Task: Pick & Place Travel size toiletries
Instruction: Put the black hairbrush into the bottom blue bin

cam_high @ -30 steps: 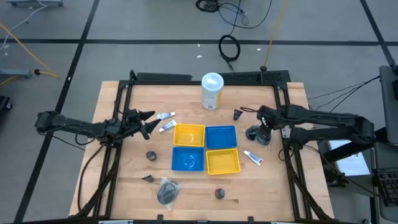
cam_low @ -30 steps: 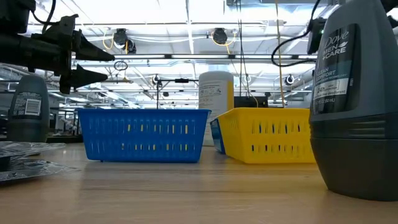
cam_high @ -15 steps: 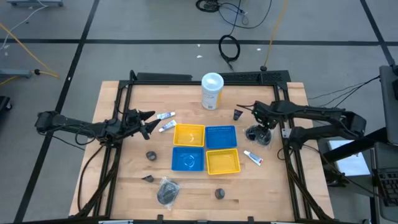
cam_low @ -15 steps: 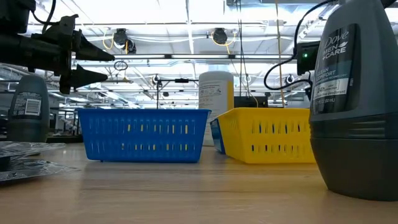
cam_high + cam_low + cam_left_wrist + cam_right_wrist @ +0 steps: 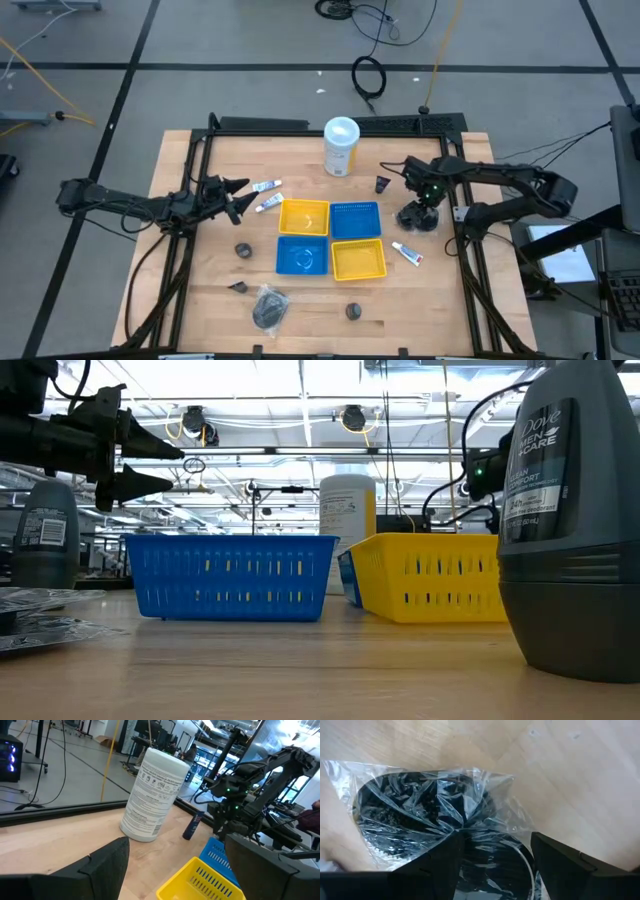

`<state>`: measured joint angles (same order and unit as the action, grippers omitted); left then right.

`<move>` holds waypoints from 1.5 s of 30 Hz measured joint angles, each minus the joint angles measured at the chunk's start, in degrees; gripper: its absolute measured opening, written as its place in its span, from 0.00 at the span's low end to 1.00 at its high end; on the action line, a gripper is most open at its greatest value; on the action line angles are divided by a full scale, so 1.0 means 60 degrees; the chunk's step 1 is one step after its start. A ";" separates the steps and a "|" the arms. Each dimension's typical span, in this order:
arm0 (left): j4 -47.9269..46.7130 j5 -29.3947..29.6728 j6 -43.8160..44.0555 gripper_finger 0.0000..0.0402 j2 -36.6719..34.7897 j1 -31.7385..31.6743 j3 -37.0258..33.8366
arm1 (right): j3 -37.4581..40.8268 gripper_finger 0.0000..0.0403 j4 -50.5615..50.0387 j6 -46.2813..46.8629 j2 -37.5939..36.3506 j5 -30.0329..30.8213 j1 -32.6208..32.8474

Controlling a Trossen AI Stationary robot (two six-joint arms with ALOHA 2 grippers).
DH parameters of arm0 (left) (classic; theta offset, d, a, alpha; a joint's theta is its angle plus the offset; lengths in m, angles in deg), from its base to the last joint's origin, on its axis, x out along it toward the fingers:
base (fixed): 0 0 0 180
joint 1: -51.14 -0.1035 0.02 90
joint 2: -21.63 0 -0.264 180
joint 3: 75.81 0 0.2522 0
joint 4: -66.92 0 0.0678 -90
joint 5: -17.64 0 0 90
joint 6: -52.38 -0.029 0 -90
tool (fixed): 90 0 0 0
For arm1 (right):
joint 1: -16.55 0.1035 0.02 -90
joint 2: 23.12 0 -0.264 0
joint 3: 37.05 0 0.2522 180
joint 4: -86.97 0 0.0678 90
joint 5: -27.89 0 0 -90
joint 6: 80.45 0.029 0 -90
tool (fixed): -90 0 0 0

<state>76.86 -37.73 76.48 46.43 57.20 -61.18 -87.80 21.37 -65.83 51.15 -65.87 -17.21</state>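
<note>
My right gripper (image 5: 419, 203) is open and points down over a dark grey mesh puff in a clear bag (image 5: 414, 217), which lies on the table's right part. In the right wrist view the bagged puff (image 5: 420, 815) lies below and between my gripper's fingers (image 5: 495, 865). My left gripper (image 5: 240, 195) is open and empty, held above the table just left of two white tubes (image 5: 266, 186) (image 5: 268, 203). A third white tube with a red mark (image 5: 407, 253) lies near the yellow tray. A small black piece (image 5: 382, 184) stands right of the canister. My right gripper's open fingers (image 5: 445, 865) stand from above on either side of the bag's near part (image 5: 485, 840). I cannot tell whether they touch the plastic. The bag lies flat on the table.
Two yellow and two blue trays (image 5: 304, 217) (image 5: 301, 256) sit together mid-table. A tall white canister (image 5: 341, 146) stands at the far edge. Dark deodorant sticks (image 5: 242, 250) (image 5: 352, 311) and a second bagged puff (image 5: 270, 306) lie near the front. The black frame (image 5: 455, 150) borders the table.
My right arm has come down. Its wrist has tipped to point down over the bagged puff. The puff has stayed in place.
</note>
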 joint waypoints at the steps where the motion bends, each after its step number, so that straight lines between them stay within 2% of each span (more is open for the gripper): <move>1: 0.0003 0.0000 0.0000 0.81 0.0001 0.0002 0.0001 | 0.0000 0.54 0.0008 -0.0022 0.0045 -0.0004 -0.0013; 6: 0.0004 0.0000 0.0000 0.81 0.0000 0.0000 0.0000 | 0.0010 0.42 -0.0003 -0.0059 0.0094 -0.0078 -0.0013; 12: 0.0000 0.0000 0.0000 0.81 0.0000 0.0000 0.0000 | 0.0022 0.10 -0.0058 -0.0135 0.0094 -0.0228 0.0001; 14: 0.0000 0.0000 -0.0004 0.81 0.0000 0.0001 0.0000 | 0.0027 0.03 -0.0073 -0.0157 0.0048 -0.0182 0.0016; 22: 0.0001 0.0000 -0.0018 0.81 0.0002 0.0001 0.0000 | 0.0066 0.01 -0.0492 -0.0055 -0.0568 -0.0173 0.0020; 38: 0.0396 -0.0004 0.0098 0.81 0.0000 0.0000 0.0000 | 0.0022 0.00 -0.0605 0.0645 -0.3296 -0.0660 0.0026; 41: 0.0650 -0.0020 0.0104 0.81 0.0000 0.0001 0.0001 | -0.0264 0.00 -0.0538 0.0995 -0.3692 -0.0650 0.0285; 45: 0.0768 -0.0051 0.0116 0.81 0.0000 0.0003 0.0002 | -0.0879 0.00 0.0268 0.1318 -0.4037 -0.0639 0.1172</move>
<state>81.47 -38.04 77.17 46.43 57.22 -61.18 -93.07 22.98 -57.93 26.93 -69.70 -10.18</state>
